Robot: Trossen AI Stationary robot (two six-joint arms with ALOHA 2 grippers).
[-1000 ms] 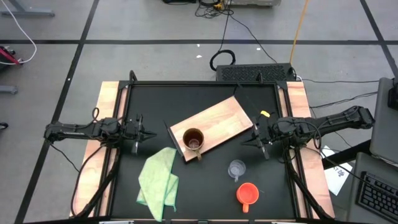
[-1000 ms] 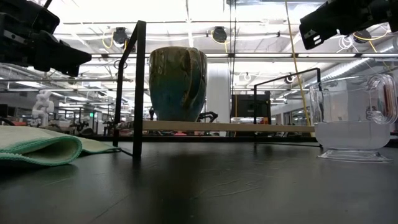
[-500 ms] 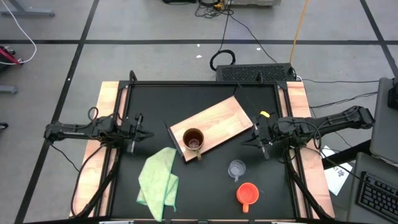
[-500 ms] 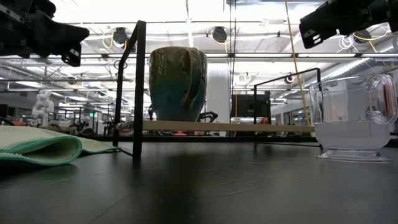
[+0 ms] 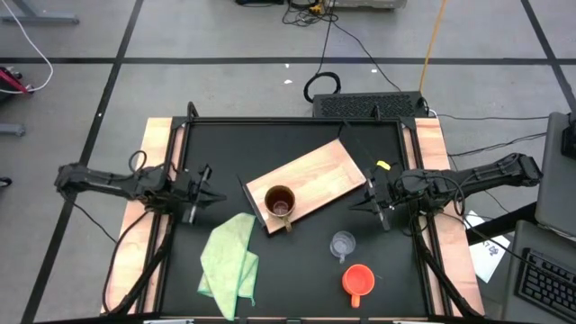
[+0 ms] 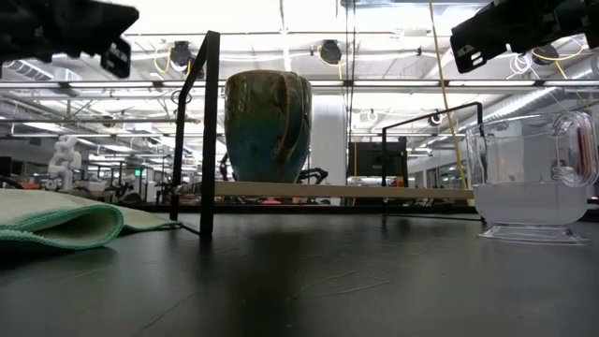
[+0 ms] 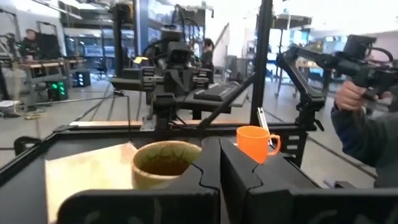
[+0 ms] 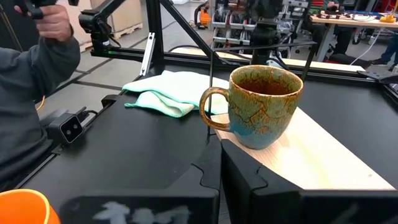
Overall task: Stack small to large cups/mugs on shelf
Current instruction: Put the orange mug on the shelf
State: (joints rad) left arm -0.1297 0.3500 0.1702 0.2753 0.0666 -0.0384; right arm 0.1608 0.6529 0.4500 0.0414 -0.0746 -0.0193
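Observation:
The brown mug (image 5: 280,202) (image 6: 268,126) stands upright on the near-left end of the shelf (image 5: 317,176), a light-wood board raised on a dark frame. The clear glass cup (image 5: 342,244) (image 6: 533,178) and the orange-red mug (image 5: 358,280) (image 7: 256,142) stand on the black table nearer the front. My left gripper (image 5: 216,197) (image 7: 219,168) hovers shut left of the shelf. My right gripper (image 5: 358,203) (image 8: 219,167) hovers shut to the right of the shelf, pointing at the brown mug (image 8: 260,106).
A light green cloth (image 5: 229,261) (image 6: 56,220) lies crumpled on the table near the front left. A dark frame (image 6: 208,131) edges the table. A person (image 8: 31,93) stands beyond the table's near side, holding a device.
My left gripper has risen a little, staying shut. The right arm and all the vessels have kept still.

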